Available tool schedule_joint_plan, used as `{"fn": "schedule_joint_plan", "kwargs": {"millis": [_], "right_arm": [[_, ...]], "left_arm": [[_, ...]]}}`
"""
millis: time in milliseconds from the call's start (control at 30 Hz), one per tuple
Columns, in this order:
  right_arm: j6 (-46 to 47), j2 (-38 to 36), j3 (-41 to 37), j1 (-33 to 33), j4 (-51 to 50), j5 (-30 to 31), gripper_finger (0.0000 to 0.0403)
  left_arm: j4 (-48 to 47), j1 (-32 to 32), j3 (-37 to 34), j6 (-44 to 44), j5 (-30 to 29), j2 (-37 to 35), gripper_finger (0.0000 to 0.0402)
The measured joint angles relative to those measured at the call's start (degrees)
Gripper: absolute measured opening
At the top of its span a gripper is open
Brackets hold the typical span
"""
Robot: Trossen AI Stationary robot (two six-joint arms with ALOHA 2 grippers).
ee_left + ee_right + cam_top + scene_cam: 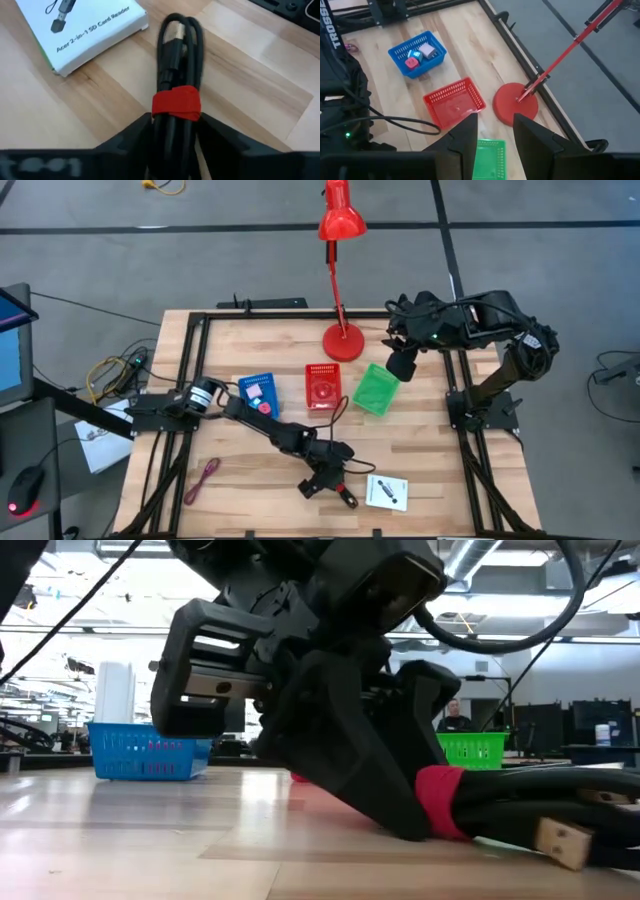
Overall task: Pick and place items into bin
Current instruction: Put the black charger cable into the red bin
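Note:
A black cable bundle (177, 45) bound by a red strap (176, 104) lies near the table's near edge (343, 494). My left gripper (175, 137) is down on it (322, 478), shut on the bundle. A white card-reader box (387, 491) lies flat just right of it. The maroon cord (203, 478) lies on the table, near left. The blue bin (257, 392) holds the pink cube (426, 50), the tiny blue cube (416, 54) and the red piece (411, 62). My right gripper (495, 132) hangs open above the green bin (376, 389). My left gripper pinches the black cable bundle between its two fingers, just behind the red strap (176, 117). The fingers (135, 137) lie along the bundle and slant down at it from above. The bundle lies low along the table (560, 840), its looped end pointing away from the gripper.
Three bins stand in a row mid-table: blue, red (322, 386) and green. A red desk lamp stands on its round base (343, 342) at the far edge. My left arm's black cable (395, 120) loops in the air by the red bin. Bare wood (250, 470) lies between cord and bundle.

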Motion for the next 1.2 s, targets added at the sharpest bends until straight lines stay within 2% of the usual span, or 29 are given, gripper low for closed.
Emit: {"fn": "schedule_joint_plan", "kwargs": {"millis": [133,233,333,533,733,833,967,1200], "right_arm": [[-1.6,0.0,0.0,0.0,0.0,0.0,0.0118],[-1.7,0.0,0.0,0.0,0.0,0.0,0.0118],[-1.7,0.0,0.0,0.0,0.0,0.0,0.0118],[-3.4,0.0,0.0,0.0,0.0,0.0,0.0118],[-4.2,0.0,0.0,0.0,0.0,0.1,0.0118],[-4.2,0.0,0.0,0.0,0.0,0.1,0.0118],[-4.2,0.0,0.0,0.0,0.0,0.1,0.0118],[-6.2,0.0,0.0,0.0,0.0,0.2,0.0118]], "left_arm": [[-0.8,0.4,1.3,-0.4,-2.8,-0.2,0.0069],[-4.8,1.5,3.8,-3.9,-6.7,-1.0,0.0023],[-11.2,2.8,7.6,-9.0,-10.4,-4.0,0.0023],[-26.4,7.3,10.3,-8.4,-24.6,-14.0,0.0024],[-38.6,17.0,10.1,-12.2,-28.9,-20.8,0.0024],[-38.2,22.9,8.6,-12.9,-28.6,-20.7,0.0025],[-34.2,28.6,3.5,-13.4,-21.7,-19.6,0.0023],[-32.7,29.2,-2.8,15.0,-18.8,-19.5,0.0023]]}}
